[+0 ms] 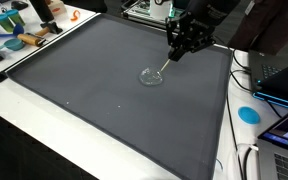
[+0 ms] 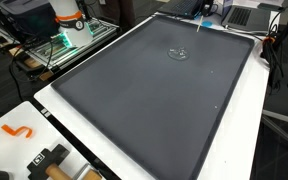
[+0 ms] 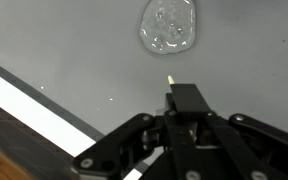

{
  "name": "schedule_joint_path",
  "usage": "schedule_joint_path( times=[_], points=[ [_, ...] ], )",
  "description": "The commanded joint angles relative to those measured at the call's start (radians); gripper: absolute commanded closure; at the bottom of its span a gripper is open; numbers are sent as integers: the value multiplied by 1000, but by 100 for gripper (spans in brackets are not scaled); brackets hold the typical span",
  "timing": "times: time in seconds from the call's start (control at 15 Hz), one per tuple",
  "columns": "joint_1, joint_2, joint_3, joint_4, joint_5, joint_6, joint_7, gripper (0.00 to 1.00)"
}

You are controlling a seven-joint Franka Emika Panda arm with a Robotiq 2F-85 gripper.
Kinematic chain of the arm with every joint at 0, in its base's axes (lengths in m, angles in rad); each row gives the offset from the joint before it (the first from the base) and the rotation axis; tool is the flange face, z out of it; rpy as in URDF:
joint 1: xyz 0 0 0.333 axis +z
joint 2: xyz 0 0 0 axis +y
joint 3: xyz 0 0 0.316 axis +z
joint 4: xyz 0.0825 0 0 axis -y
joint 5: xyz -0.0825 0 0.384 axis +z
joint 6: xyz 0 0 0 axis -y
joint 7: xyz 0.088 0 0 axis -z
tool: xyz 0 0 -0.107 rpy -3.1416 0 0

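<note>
Gripper (image 1: 182,48) is closed down on a thin white stick (image 1: 164,65). In wrist view the fingers are pinched together, with only the stick tip (image 3: 170,76) poking out ahead. The stick slants down and out from the jaws, so the tip is lower than the fingers but still clear of the mat (image 1: 94,95).

The tip is up in the air, away from the clear blob (image 1: 151,77). Wrist view shows a gap between tip and blob (image 3: 169,25), so I read it as not touching. Can't tell if the blob is a puddle or a shallow glass dish. It lies flat on the mat's far half in an exterior view (image 2: 177,54), well in from the borders and open to reach from above.

Around: the mat covers most of the white table (image 1: 44,130). Off the mat on one side are a blue disc (image 1: 248,114), laptop (image 1: 284,85) and cables (image 1: 246,160), with clutter at one corner (image 1: 19,35). A rack (image 2: 64,45) and orange hook (image 2: 19,130) show in an exterior view, all well apart from the gripper. Nothing stands between stick and blob, just a few specks on the mat nearby.
</note>
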Motion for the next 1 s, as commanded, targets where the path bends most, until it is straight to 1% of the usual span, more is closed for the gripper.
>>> schedule_joint_path(
  times=[0.0,0.33,0.67,0.93],
  points=[
    [47,56,-25,68,-61,-67,55,97],
    [74,100,-40,112,-69,-119,121,97],
    [91,126,-57,124,-72,-123,188,97],
    [102,138,-65,125,-73,-122,218,97]
  ],
)
